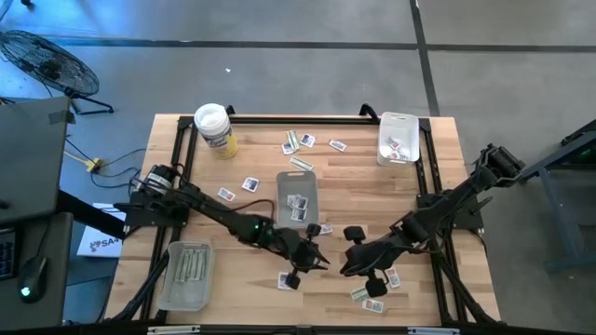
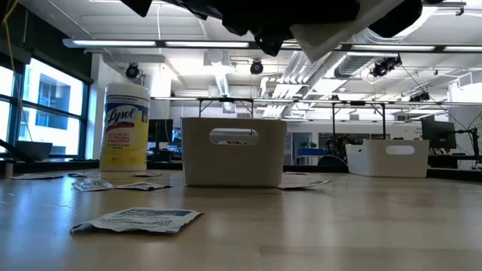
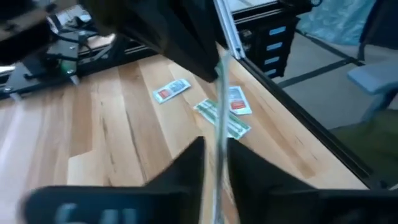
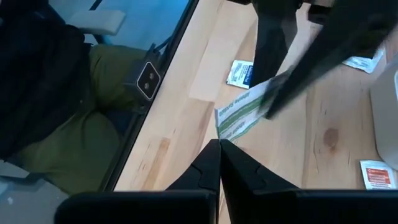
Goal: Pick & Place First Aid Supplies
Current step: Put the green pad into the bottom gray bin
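A narrow green-and-white strip packet (image 4: 242,112) hangs in the air between my two grippers over the table's near middle. My right gripper (image 4: 219,144) is shut on its one end. My left gripper (image 3: 216,142) is narrowly open. Its fingers stand close on either side of the packet's other end (image 3: 217,124), seen edge-on, with a slit of light on each side. In the high view the left gripper (image 1: 315,253) and the right gripper (image 1: 352,261) face each other. More packets (image 1: 372,287) lie flat on the wood near the right gripper. My right gripper pinches the strip packet's end (image 4: 221,133) between its two fingertips. It comes from the table's right side, slanting down. The packet sticks out ahead of the fingers toward my left gripper, stands on edge and is lifted clear of the table.
A clear tray (image 1: 298,181) with packets stands mid-table, and another clear tray (image 1: 186,279) sits near left. A white bin (image 1: 399,126) stands far right and a wipes tub (image 1: 214,128) far left. Loose packets (image 1: 298,141) lie along the far side, and one more packet (image 1: 287,279) lies near the front.
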Robot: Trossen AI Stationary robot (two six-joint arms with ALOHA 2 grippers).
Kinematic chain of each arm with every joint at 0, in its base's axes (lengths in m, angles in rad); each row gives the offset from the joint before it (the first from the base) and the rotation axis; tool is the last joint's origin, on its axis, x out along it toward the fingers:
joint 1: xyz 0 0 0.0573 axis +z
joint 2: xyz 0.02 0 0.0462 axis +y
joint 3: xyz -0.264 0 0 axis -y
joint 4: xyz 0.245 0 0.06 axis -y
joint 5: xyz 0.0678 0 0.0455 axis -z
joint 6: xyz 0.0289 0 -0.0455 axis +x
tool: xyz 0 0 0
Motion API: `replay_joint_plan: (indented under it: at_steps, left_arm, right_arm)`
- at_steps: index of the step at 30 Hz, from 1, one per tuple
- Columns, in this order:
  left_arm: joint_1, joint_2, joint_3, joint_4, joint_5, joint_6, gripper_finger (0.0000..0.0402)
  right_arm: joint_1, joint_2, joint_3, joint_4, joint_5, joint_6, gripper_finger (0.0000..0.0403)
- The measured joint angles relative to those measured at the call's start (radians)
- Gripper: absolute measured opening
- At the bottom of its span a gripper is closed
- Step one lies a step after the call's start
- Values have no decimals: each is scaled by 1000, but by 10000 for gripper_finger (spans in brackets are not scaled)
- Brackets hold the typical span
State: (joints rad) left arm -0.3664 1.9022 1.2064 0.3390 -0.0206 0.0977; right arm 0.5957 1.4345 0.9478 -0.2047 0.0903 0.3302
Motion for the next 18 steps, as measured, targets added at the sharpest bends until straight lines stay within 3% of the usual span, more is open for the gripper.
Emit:
replay_joint_plan:
  at_steps: [3,10,14,18]
  left_arm:
    - [0,0,0,-18,-18,-19,9]
    - [-32,-39,5,-153,-126,-50,3]
    - [-89,-115,6,-302,-196,-71,3]
    - [-165,-224,6,-583,-275,-215,2]
  right_arm:
    - [0,0,0,0,8,1,1]
    - [0,0,0,65,21,-62,48]
    - [1,0,0,101,13,-107,102]
    - [0,0,0,80,78,-106,146]
